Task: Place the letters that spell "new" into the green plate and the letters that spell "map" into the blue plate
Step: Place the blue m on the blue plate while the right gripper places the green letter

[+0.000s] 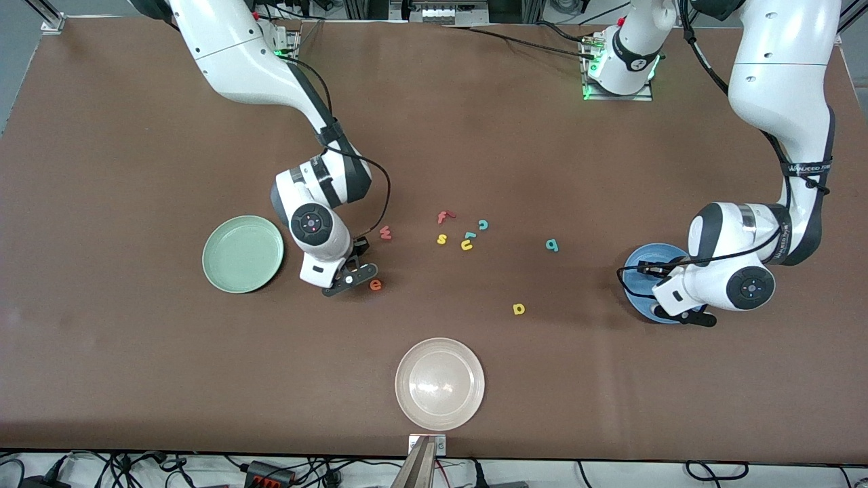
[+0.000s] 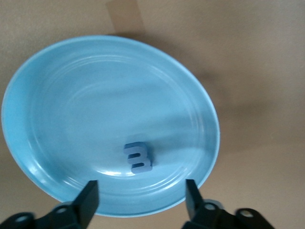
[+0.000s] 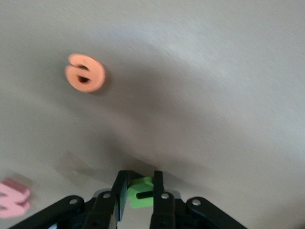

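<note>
Currently one blue "m" (image 2: pixel 138 157) lies in the blue plate (image 2: pixel 57 105).

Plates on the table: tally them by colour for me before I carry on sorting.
Pale green plate: 1
Blue plate: 1
Beige plate: 1
Total: 3

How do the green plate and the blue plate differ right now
The green plate looks empty; the blue plate holds the blue m. The green plate lies toward the right arm's end in full view; the blue plate lies toward the left arm's end, partly hidden under the left gripper, which is open. Both are round and similar in size.
</note>
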You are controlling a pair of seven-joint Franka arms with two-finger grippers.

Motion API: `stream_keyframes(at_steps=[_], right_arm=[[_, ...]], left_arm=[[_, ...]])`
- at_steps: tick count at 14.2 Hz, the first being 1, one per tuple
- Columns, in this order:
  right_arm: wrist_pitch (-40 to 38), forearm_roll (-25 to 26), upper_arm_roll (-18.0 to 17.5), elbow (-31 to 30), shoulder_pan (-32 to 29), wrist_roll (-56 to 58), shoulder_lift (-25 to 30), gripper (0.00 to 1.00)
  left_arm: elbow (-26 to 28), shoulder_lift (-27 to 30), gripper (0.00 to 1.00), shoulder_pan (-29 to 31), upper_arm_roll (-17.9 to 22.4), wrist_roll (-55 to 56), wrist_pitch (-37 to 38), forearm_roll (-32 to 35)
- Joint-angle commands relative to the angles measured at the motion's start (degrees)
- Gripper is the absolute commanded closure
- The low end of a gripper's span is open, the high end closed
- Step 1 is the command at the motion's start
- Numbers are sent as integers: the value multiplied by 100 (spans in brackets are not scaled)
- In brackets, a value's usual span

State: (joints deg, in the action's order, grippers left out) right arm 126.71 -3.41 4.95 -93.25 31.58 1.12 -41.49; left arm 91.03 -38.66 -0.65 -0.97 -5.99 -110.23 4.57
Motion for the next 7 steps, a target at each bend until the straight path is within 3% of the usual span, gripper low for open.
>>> stream_keyframes(at_steps=[1,5,7], right_arm=[[-549,-11,-38,-79,-458,221,491,91],[-1156,7,-38,-228,-1406,501,914,91],[-1096,15,-29,-622,-1820,792,1090,91]], left_arm=[[-285,96,0,-67,-79,-52,80,97],[-542,8,0,-356,-272,-8,-7,62],[-970,-193,0,-654,-272,149,-86,-401]])
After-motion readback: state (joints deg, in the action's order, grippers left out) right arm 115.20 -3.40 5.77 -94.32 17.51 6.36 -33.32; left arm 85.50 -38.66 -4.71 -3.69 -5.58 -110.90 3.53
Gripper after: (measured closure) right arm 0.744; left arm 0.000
